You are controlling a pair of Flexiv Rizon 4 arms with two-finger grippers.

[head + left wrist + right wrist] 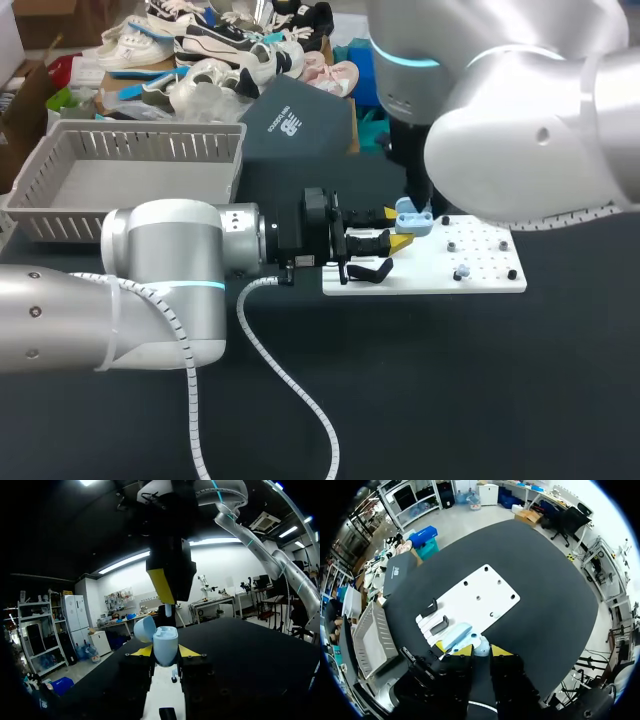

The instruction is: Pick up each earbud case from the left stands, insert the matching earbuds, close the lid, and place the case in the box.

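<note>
Earbud case point(165, 647), lid open, is pinched in my left gripper point(165, 652) over the white board point(480, 270); right gripper point(481, 651) hangs just above, holding a small object.

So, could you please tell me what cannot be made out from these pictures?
- Inside of the earbud case, held by the left gripper: left wrist view shows only its outer shell; earbuds unseen.
- The right gripper: in the head view, mostly hidden behind the right arm's own bulk.
- The small parts on the white board: too small in the head view to identify.
</note>
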